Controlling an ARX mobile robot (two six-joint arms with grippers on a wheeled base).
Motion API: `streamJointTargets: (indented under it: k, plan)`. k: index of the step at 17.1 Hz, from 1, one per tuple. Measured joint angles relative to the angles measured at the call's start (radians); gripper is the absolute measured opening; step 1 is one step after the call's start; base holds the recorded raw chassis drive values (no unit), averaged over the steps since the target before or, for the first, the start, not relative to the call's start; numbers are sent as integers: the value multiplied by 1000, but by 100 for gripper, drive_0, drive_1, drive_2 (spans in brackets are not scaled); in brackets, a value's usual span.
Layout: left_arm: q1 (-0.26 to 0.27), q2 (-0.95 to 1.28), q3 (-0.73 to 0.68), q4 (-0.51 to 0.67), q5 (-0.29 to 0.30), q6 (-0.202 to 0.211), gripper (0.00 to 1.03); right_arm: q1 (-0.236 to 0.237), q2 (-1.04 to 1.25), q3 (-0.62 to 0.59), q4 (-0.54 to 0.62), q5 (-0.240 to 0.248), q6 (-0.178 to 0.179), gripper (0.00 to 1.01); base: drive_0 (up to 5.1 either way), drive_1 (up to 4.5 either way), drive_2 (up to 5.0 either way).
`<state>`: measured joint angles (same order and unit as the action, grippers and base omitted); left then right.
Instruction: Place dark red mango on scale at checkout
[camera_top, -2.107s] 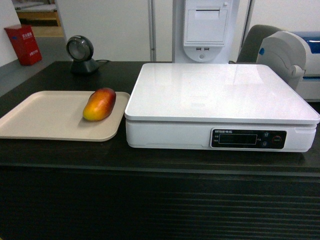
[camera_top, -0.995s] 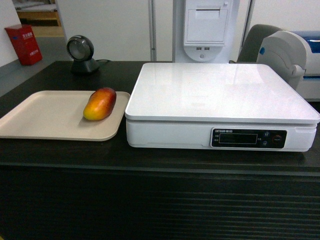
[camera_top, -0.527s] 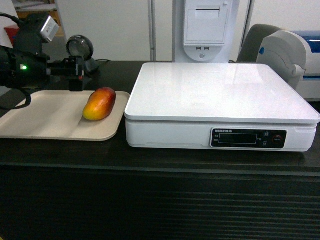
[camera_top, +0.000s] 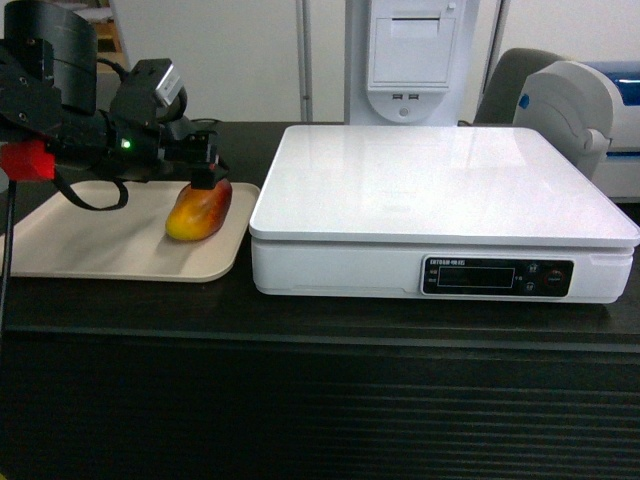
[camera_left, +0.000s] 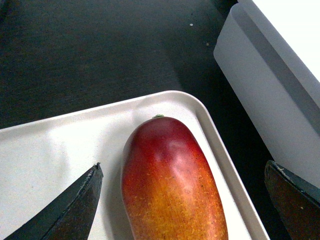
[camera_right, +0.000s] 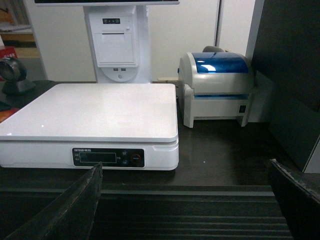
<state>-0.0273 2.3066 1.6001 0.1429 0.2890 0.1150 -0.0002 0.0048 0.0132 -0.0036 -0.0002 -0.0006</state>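
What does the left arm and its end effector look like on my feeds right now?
The left arm is black and bulky, with a lit green LED, a red patch near its base, a black cable looping beneath, and a grey camera block on top. Its end effector has dark, tapered fingers.

On the bench (camera_top: 120, 300), the mango (camera_top: 199, 211) lies in the tray's (camera_top: 90, 250) right end, left of the scale (camera_top: 440, 210).
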Motion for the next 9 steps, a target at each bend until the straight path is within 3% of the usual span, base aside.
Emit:
streamJointTargets:
  k: [9]
  plan:
    - [-3, 129, 119, -188, -11, 26, 98, 0, 0, 0, 0, 0, 0, 98, 0, 0, 0]
